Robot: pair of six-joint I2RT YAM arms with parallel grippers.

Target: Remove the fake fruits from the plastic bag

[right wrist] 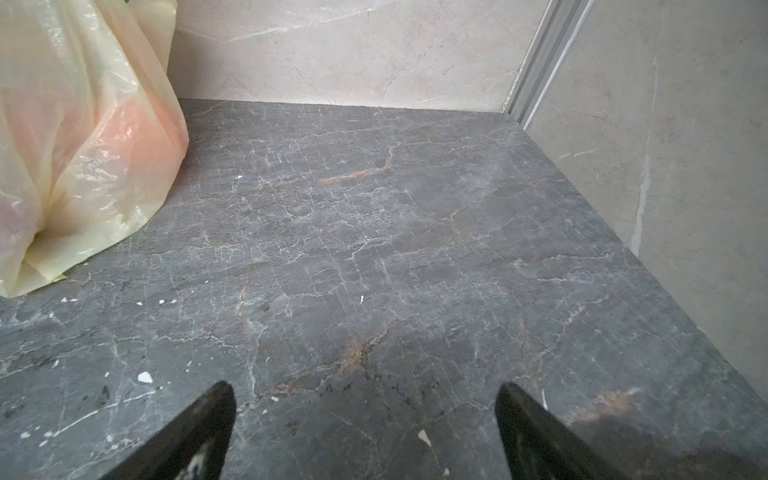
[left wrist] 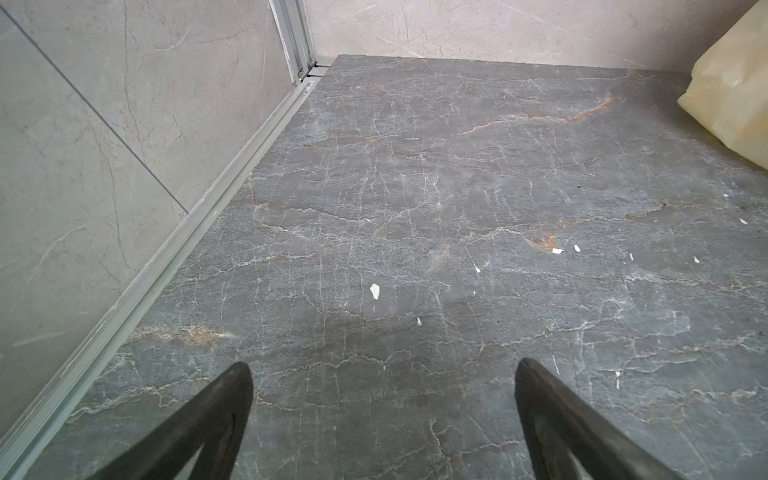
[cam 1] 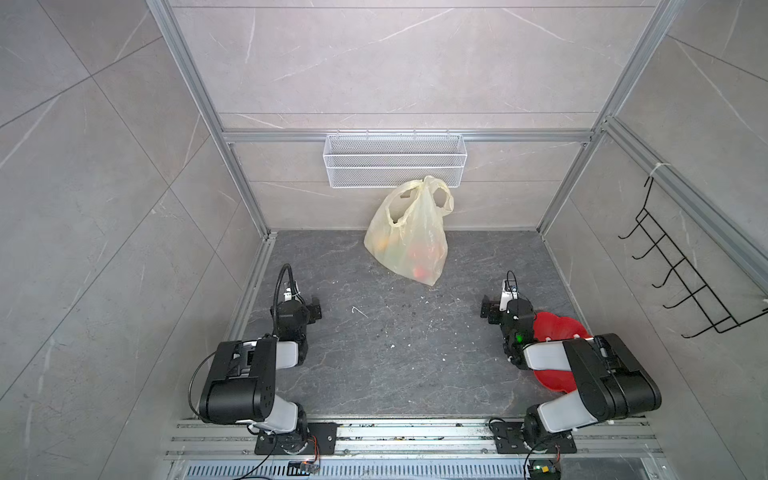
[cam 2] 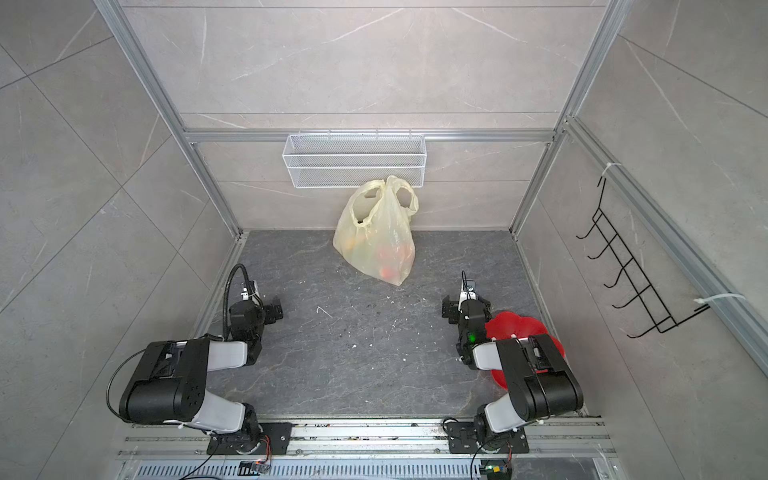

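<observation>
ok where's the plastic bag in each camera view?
In a top view: plastic bag centre back, under the mesh basket.
In a top view: bag centre back too, slightly further left.
Left wrist: bag corner only, upper right edge.
Right wrist: bag fills upper left.
Shared landmark: back wall just behind the bag.

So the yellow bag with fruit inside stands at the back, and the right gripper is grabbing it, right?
Not quite. The yellow bag stands at the back with fruit inside, but the right gripper isn't grabbing it: the right wrist view shows it open, apart from the bag.
</observation>
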